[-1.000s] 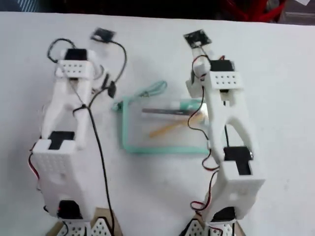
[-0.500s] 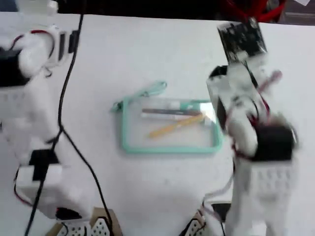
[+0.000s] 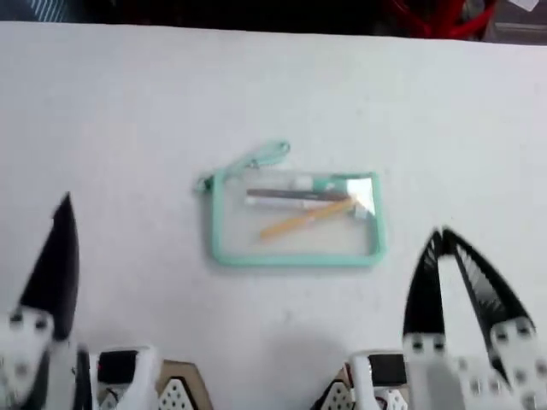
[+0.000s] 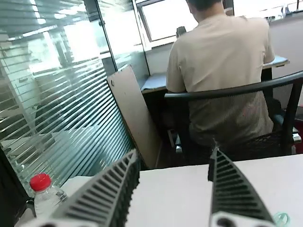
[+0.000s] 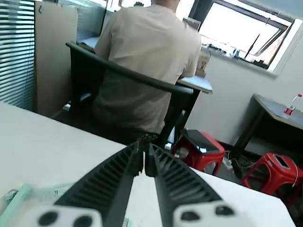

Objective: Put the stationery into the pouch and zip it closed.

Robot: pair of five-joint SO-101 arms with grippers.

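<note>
on the table's middle: the pouch (image 3: 292,259) lies flat with its long side across, well apart from both arms.
inside it: a dark pen (image 3: 286,196), a yellow pencil (image 3: 303,219) slanted just below it, and a pale green-and-white piece (image 3: 318,182) along the far edge, all within the teal border.
done so far: the stationery looks to be in the pouch, as far as the high view lets me judge.
left to do: from above i cannot tell whether the zip is run fully shut. if it is, the task is as good as finished. if not, only the zipping remains.
left gripper (image 4: 175,152): at the near edge, pointing up over the table (image 3: 128,111), fingers spread wide, holding nothing.
right gripper (image 5: 143,144): at the near edge too, fingertips meeting, nothing between them.
pouch material: a clear, glossy, soft-looking panel with a bright glare near the right arm's side. the teal binding has rounded corners and the outline is rectangular.
strap (image 3: 256,157): a thin teal loop, limp, trailing from the far corner onto the table.
pen and pencil: slim, straight, rigid sticks.
gripper fingers: black, ribbed, tapering to blade-like points.
table surface: matte white.
</note>
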